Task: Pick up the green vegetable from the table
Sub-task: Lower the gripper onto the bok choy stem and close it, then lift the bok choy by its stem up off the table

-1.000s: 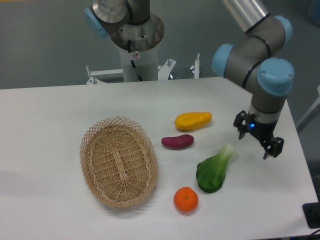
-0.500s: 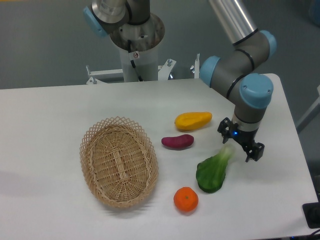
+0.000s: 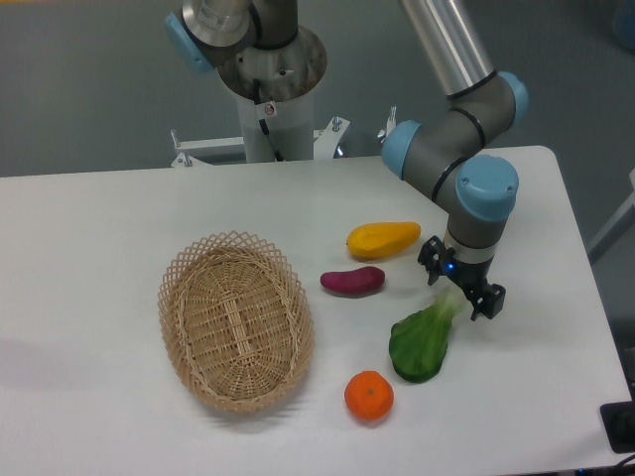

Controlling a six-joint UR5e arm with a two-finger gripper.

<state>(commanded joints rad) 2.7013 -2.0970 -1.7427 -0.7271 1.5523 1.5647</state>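
The green vegetable [image 3: 421,342] lies on the white table [image 3: 99,248] at the right, its dark leaf toward the front and its pale stem pointing up-right. My gripper [image 3: 461,290] hangs open directly over the stem end, one black finger on each side of it. Whether the fingers touch the stem I cannot make out. The tip of the stem is partly hidden behind the gripper.
A purple oblong vegetable [image 3: 352,281] and a yellow-orange fruit [image 3: 383,238] lie just left of the gripper. An orange [image 3: 369,396] sits in front of the leaf. A wicker basket [image 3: 236,319] stands at the left. The table's right edge is close by.
The gripper has travelled left from beside the table's right edge and now stands over the vegetable's stem end. The vegetable and the other objects have not moved.
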